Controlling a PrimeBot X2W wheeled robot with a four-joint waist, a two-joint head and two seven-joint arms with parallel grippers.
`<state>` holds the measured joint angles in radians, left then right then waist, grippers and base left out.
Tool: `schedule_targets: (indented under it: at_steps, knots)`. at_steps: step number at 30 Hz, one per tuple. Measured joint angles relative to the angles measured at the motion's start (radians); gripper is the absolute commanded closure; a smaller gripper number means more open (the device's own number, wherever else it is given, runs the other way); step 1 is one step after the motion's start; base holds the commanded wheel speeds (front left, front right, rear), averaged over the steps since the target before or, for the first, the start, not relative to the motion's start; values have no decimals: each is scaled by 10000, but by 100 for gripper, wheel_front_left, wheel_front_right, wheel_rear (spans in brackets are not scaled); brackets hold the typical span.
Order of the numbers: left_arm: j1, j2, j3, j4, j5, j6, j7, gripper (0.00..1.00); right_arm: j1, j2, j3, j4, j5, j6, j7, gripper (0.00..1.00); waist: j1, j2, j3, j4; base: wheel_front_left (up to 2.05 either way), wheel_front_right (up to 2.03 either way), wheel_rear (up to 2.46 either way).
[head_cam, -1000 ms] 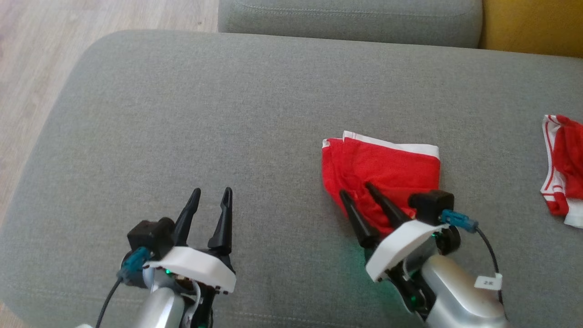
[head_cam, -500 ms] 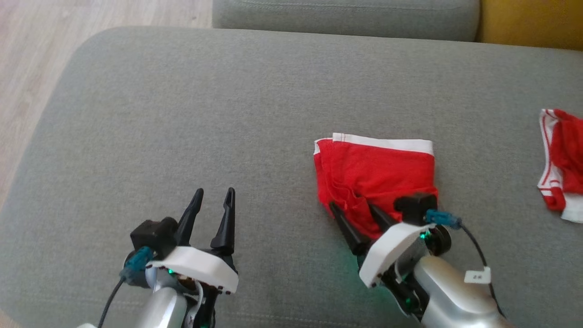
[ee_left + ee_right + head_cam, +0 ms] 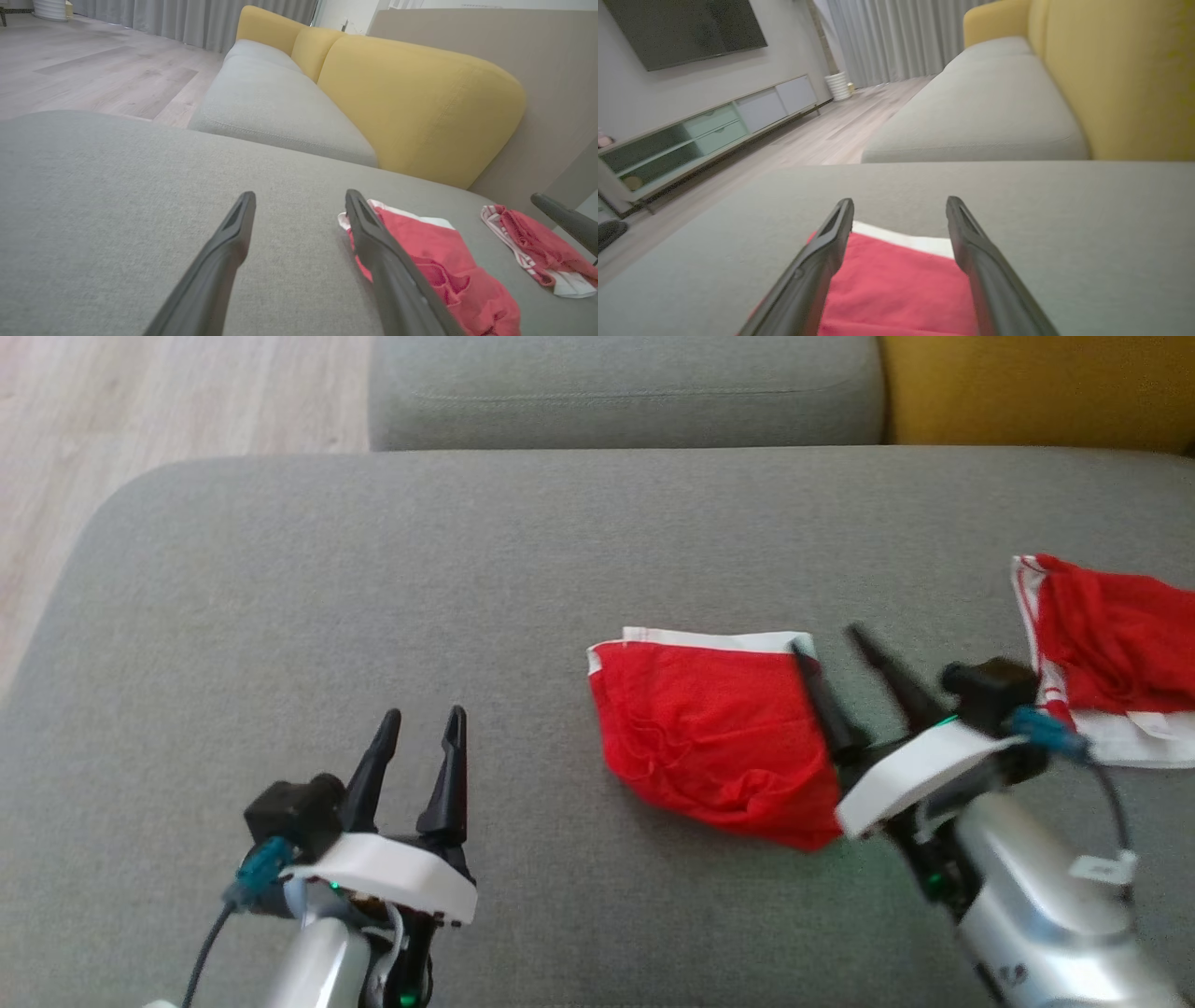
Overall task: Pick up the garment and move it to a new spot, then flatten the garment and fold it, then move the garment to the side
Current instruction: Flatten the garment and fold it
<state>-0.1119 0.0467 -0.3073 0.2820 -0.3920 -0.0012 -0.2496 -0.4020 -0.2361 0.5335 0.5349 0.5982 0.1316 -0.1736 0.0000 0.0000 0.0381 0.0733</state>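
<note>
The garment (image 3: 714,733) is a folded red piece with a white band along its far edge, lying flat on the grey sofa cushion (image 3: 373,597); it also shows in the left wrist view (image 3: 434,266) and the right wrist view (image 3: 896,284). My right gripper (image 3: 826,644) hovers open above the garment's right edge, fingers pointing up-left, nothing between them. Low on the left, my left gripper (image 3: 422,721) is open over bare cushion, well apart from the garment. Its own fingers (image 3: 233,242) show spread in the left wrist view.
A second red and white garment (image 3: 1102,653) lies at the cushion's right side, just beyond my right wrist. A further grey seat (image 3: 625,383) and a yellow backrest (image 3: 1036,387) stand behind. Wooden floor (image 3: 112,420) drops off past the cushion's left edge.
My right gripper has lifted off the garment's near corner and swung right, to its right edge. The head camera has turned right, shifting the whole scene left. The left gripper has hardly moved.
</note>
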Motion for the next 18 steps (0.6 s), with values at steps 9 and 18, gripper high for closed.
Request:
schedule_targets:
  at_steps: [9,18]
  knots:
    - [99,-2,119,-357,56,15,0,0,1119,90,-3384,-658,-3751,0,-593,0,0,0,-152,-413,0,0,0]
    - [769,8,729,-821,295,249,0,0,3221,1338,-4847,-1862,-5262,0,-742,0,0,0,-52,-751,0,0,0]
